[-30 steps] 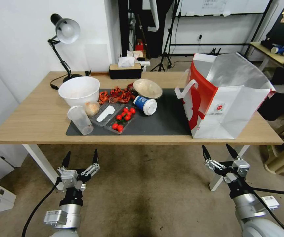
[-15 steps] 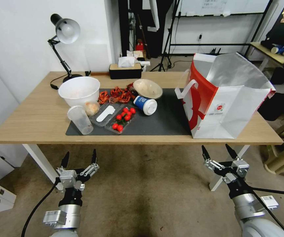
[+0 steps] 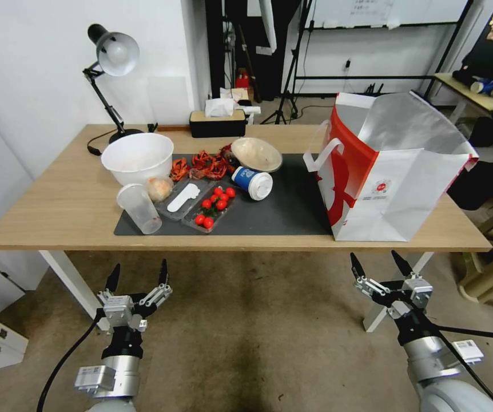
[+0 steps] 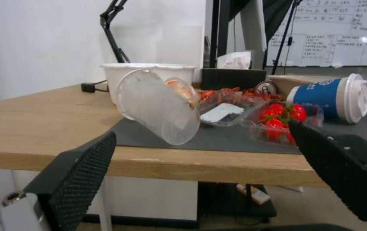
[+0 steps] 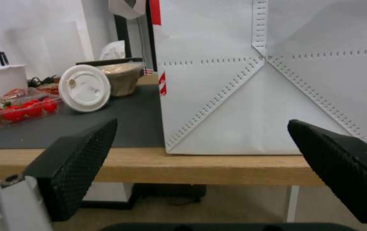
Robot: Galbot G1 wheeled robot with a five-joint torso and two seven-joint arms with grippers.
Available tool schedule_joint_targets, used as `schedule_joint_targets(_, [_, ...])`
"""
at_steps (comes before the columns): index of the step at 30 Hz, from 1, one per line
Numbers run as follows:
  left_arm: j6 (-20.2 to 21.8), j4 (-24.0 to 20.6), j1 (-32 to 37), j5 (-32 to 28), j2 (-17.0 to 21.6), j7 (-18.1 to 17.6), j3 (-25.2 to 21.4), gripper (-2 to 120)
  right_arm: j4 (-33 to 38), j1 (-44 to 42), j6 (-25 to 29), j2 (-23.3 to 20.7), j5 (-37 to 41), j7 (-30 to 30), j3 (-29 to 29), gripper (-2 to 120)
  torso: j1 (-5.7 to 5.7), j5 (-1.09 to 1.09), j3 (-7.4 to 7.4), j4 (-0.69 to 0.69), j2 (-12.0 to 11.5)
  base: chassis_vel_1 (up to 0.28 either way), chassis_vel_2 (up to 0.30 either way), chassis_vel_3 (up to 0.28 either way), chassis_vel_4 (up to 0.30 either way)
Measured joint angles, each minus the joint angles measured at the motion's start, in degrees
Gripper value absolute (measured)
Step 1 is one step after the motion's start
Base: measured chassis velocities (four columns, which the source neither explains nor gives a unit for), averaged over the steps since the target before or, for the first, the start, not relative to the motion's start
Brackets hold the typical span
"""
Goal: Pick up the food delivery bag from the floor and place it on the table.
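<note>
One food delivery bag (image 3: 392, 171) upright on table (image 3: 58, 206) (both grippers' fingers spread, empty).

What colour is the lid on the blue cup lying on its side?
White. The lid on the tipped blue cup shows best in the right wrist view.

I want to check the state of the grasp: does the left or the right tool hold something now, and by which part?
Nothing is held. Left tool and right tool hang open below the table edge; the food delivery bag stands on the table, untouched.
</note>
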Motion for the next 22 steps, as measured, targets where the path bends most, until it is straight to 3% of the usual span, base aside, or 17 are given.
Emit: schedule_joint_targets(22, [0.1, 0.0, 0.0, 0.0, 0.0, 0.0, 0.0, 100, 0.1, 0.0, 0.0, 0.0, 0.0, 0.0, 0.0, 100, 0.00, 0.00, 0.00, 0.00, 0.0, 0.000, 0.000, 0.000, 0.000])
